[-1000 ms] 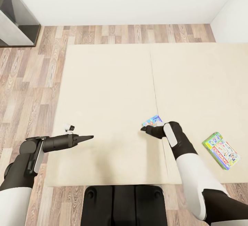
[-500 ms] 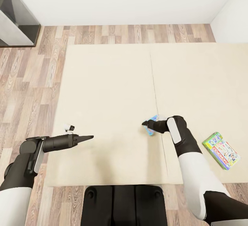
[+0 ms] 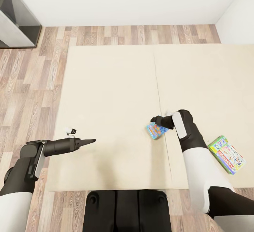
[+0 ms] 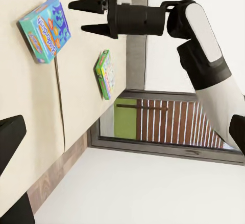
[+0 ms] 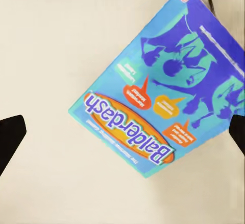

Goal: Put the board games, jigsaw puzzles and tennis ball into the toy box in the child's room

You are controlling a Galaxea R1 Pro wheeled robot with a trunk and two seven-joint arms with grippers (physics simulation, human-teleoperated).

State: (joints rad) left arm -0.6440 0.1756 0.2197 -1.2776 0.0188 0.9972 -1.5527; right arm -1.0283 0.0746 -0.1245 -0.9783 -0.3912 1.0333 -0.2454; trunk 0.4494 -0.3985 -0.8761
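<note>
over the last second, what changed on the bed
The right gripper pulled back from the blue game box, leaving more of the box uncovered on the bed; its fingers stand open above the box. The left gripper, the green game box and the camera stayed put.

Blue/teal board game (image 5: 162,93) w/ orange "Balderdash" oval; green-edged game (image 3: 226,154); beige mattress (image 3: 113,94); wood-plank floor (image 3: 28,83).

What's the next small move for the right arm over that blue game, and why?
Probably lift the right end effector further up and away from the blue game. Its jaws stand open and apart from the box, which lies flat on the bed directly below in the right wrist view, not gripped.
</note>
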